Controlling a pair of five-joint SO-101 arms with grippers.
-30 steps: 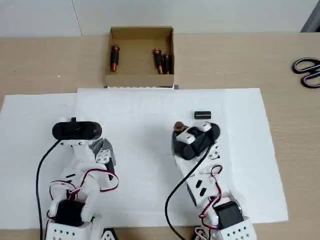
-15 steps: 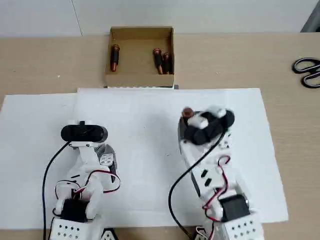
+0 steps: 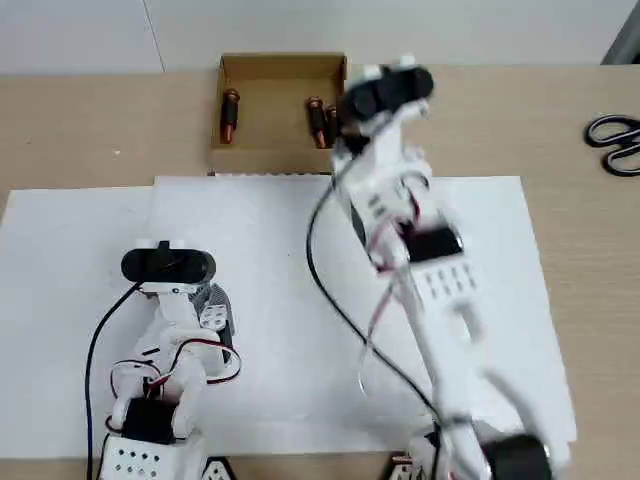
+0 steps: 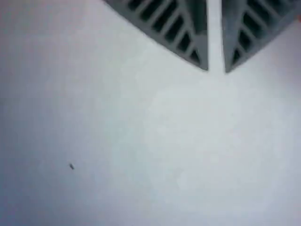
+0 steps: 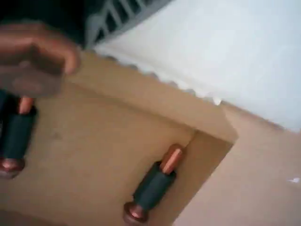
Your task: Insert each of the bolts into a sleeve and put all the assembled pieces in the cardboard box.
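The cardboard box (image 3: 280, 160) stands at the back of the table. Inside lie assembled pieces, a copper bolt in a dark sleeve: one at its left (image 3: 230, 115), others at its right (image 3: 317, 120). My right gripper (image 3: 347, 122) hangs over the box's right side. In the right wrist view it (image 5: 80, 33) is shut on a blurred copper bolt (image 5: 33, 56) above the box floor, where two pieces (image 5: 153, 188) (image 5: 14, 136) lie. My left gripper (image 3: 215, 305) rests low over the white paper, its fingers (image 4: 188, 33) shut with nothing between them.
White paper (image 3: 280, 260) covers the table's middle and front. Scissors (image 3: 615, 140) lie at the far right edge. The stretched right arm (image 3: 420, 250) crosses the paper from the front to the box.
The right arm has lifted off the paper and swung forward with the bolt to the box's right side. The left arm has barely shifted.
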